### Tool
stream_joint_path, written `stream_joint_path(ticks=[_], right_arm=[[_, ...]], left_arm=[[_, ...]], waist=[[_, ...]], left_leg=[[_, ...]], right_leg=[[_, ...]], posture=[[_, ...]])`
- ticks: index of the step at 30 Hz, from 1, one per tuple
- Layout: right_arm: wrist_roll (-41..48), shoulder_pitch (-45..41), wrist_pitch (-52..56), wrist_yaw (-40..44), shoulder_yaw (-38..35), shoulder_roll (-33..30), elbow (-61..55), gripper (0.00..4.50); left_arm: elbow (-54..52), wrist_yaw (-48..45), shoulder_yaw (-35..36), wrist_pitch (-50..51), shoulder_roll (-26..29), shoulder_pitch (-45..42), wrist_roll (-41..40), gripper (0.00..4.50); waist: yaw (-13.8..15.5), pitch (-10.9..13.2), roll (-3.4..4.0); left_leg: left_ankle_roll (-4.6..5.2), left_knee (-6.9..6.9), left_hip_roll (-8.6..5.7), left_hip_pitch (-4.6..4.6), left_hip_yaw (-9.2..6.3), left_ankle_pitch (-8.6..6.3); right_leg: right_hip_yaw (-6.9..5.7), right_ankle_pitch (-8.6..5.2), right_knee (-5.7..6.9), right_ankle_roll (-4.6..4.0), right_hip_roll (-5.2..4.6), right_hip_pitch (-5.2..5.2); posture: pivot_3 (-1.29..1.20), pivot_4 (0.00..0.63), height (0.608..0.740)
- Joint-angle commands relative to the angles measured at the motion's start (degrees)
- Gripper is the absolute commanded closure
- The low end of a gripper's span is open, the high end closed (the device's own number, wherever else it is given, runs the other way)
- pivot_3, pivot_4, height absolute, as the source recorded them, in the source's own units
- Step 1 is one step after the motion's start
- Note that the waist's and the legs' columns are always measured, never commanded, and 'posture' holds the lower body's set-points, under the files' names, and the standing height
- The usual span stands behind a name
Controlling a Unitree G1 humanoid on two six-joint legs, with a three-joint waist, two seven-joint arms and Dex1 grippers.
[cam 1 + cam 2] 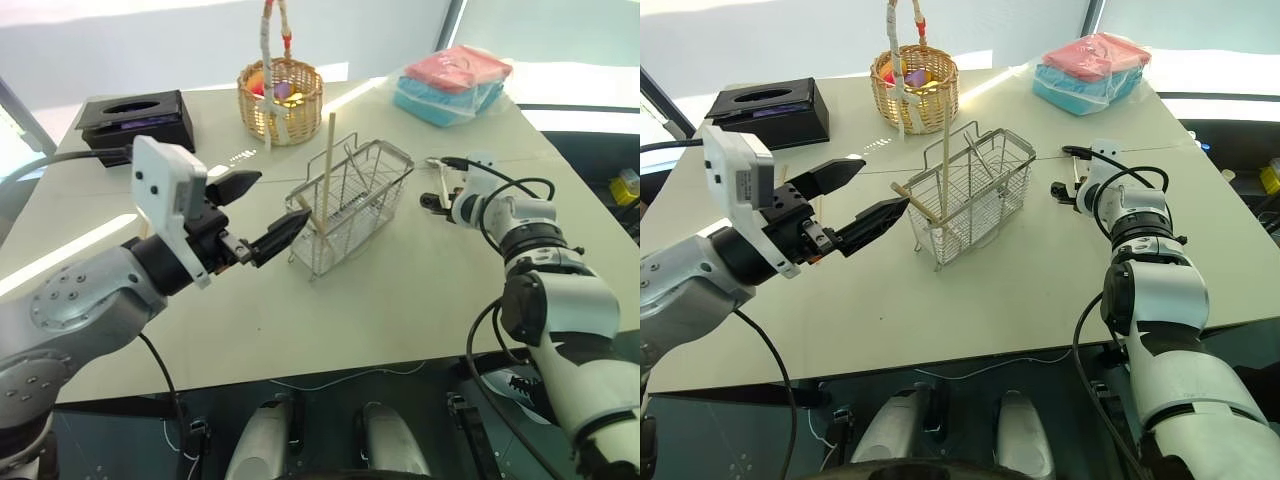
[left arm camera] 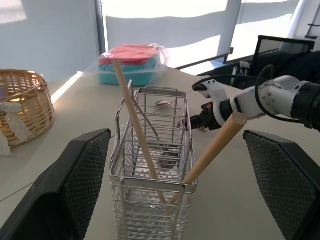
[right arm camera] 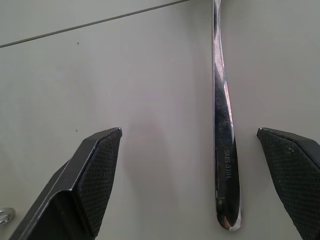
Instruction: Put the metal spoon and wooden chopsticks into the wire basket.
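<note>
On the worktop (image 1: 300, 330), mid-table, the wire basket (image 1: 350, 205) stands upright with two chopsticks (image 1: 944, 150) already in it. One stick stands near vertical, its top well above the rim. The other leans steeply out of the end compartment nearest the left hand (image 1: 855, 200), its free end pointing toward that hand. Left wrist view shows both sticks sharing that near compartment, crossing low down. Chopstick half of the task looks done.

Spoon (image 3: 222, 125) is not in yet. It lies flat on the bare worktop, beyond the basket on the robot's right. Right wrist view shows its handle end sitting between the right hand's (image 3: 192, 165) fingers (image 3: 95, 170), nearer one finger than the other, not touched by either. Long axis runs straight away from that hand, roughly along the way the hand points; the bowl end is cut off by the frame edge, so I can't tell which way the bowl faces. Something shiny lies low inside the basket in the left wrist view; too unclear to name.

Left hand: fingers wide apart, nothing held, hovering just beside the basket's near end, aimed at it. Right hand: fingers wide apart, nothing held, low over the worktop, straddling the spoon handle.

Left to do, as I judge it: close on the spoon, lift, carry to the basket, drop it in.
</note>
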Motion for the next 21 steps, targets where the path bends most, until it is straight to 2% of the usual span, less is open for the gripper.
stream_joint_path(ticks=[1,2,5,10,21], right_arm=[[0.59,-2.17,-0.06,0.41,-0.7,0.19,-0.51,0.02],[0.58,-2.16,-0.11,0.38,-0.7,0.2,-0.55,0.02],[0.17,-2.14,-0.4,0.29,-0.31,0.16,-0.59,0.87],[-1.22,-2.21,0.32,0.84,1.39,0.13,-0.47,3.49],[-0.65,-2.54,0.92,0.55,0.69,0.2,-0.19,3.49]], left_arm=[[-1.56,0.34,1.11,-1.3,0.46,-0.42,0.01,0.0],[-1.58,0.35,1.14,-1.32,0.46,-0.39,0.01,0.0],[-1.52,0.45,1.03,-1.34,0.37,-0.55,0.12,0.0],[-1.43,0.75,1.09,-1.43,0.35,-0.83,0.07,0.0],[-1.78,2.32,0.67,-1.68,0.01,-1.34,-0.12,0.0]], waist=[[0.0,0.0,0.0],[0.0,0.0,0.0],[-0.01,0.0,0.0],[0.02,0.0,0.0],[0.01,0.0,0.0]], left_leg=[[0.0,0.0,0.0,0.0,0.0,0.0],[0.0,0.0,0.0,0.0,0.0,0.0],[0.0,0.0,0.0,0.0,0.0,0.0],[0.0,0.0,0.0,0.0,0.0,-0.01],[0.0,0.0,0.0,0.0,0.0,-0.02]], right_leg=[[0.0,0.0,0.0,0.0,0.0,0.0],[0.0,0.0,0.0,0.0,0.0,0.0],[0.0,0.0,0.0,0.0,0.0,0.0],[0.0,0.0,0.0,-0.01,0.0,0.0],[0.0,0.0,0.0,-0.01,0.0,-0.01]], posture=[[0.0,0.15,0.74],[0.0,0.15,0.74],[0.0,0.15,0.74],[0.0,0.15,0.74],[0.0,0.15,0.74]])
